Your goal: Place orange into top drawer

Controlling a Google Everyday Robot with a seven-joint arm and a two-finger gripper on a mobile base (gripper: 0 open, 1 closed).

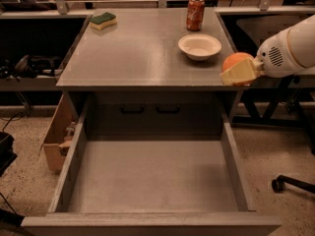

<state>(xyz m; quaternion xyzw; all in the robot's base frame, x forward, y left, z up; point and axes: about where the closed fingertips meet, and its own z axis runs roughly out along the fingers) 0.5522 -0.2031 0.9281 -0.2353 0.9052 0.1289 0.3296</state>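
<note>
Arm: extended from right, at cabinet top edge
Gripper: jaws clamped around orange — near white bowl
Top drawer: open, below

bench: flat grey cabinet top
on it: green-and-yellow sponge, red soda can, white round bowl
pincer: by the bench's right front corner, gripping round orange fruit

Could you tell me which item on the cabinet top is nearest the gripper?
The white bowl; the soda can and green sponge sit farther from the gripper, holding the orange near the right front corner of the cabinet.
</note>
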